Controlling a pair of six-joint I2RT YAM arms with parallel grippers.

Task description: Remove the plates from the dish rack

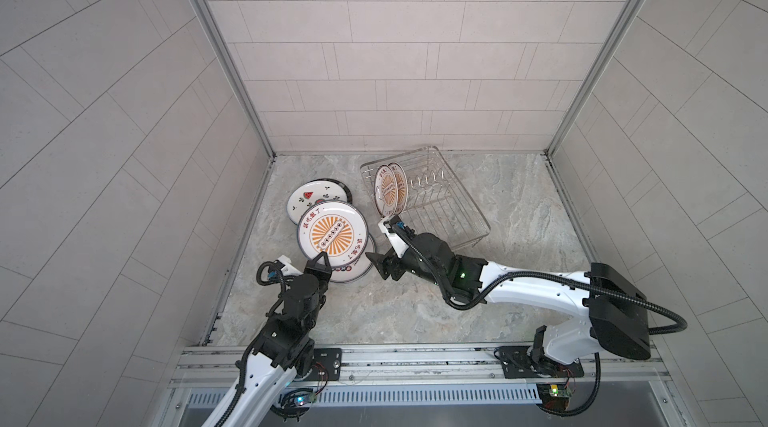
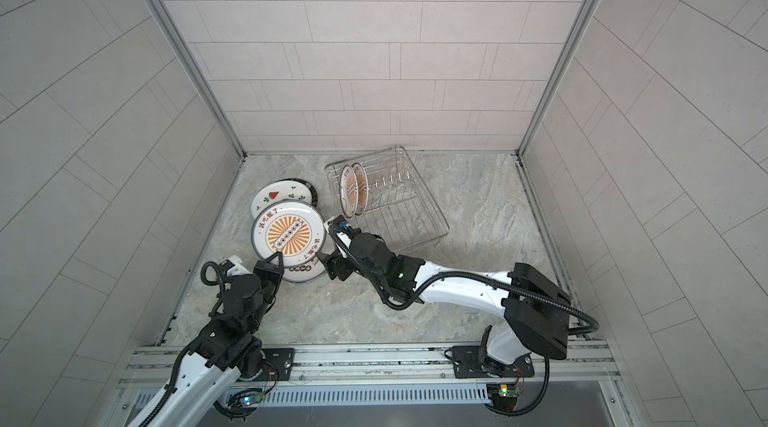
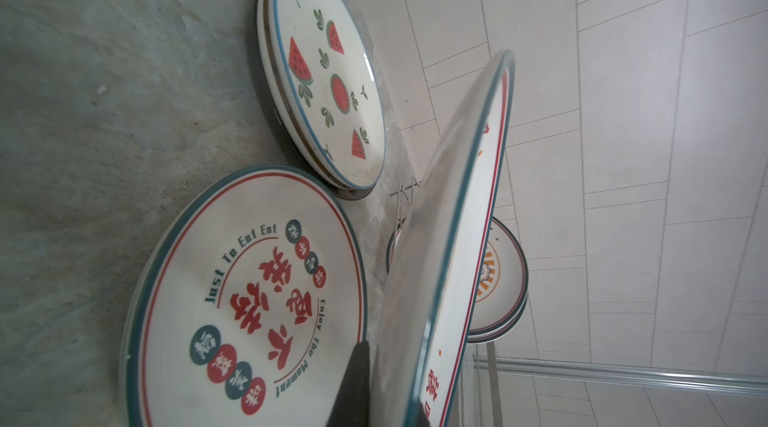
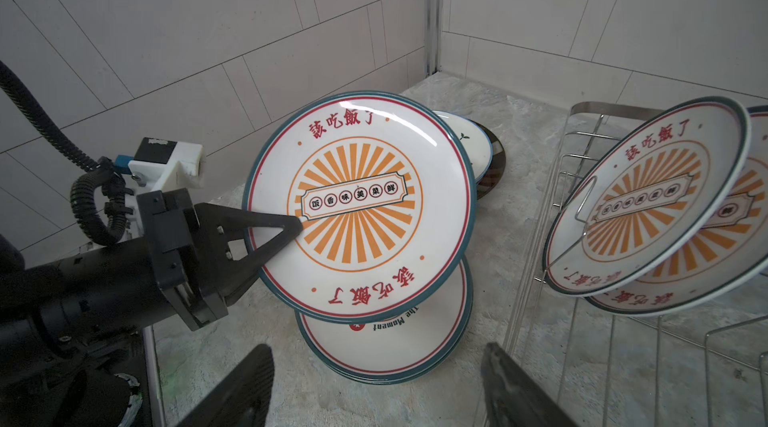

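Between tiled walls [image 1: 395,50], marbled tabletop [image 1: 519,217]

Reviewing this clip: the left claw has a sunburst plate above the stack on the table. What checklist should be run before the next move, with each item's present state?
1. Grip of left claw on held sunburst plate: ok, shut on its rim.
2. Tilt of held sunburst plate for setting down: not ok, clearly tilted.
3. Place over lettered stack: ok, partly above it; contact cannot tell.
4. State of right claw: ok, open, empty, beside the stack.
5. Emptying of dish rack: not ok, two sunburst plates stand in it.
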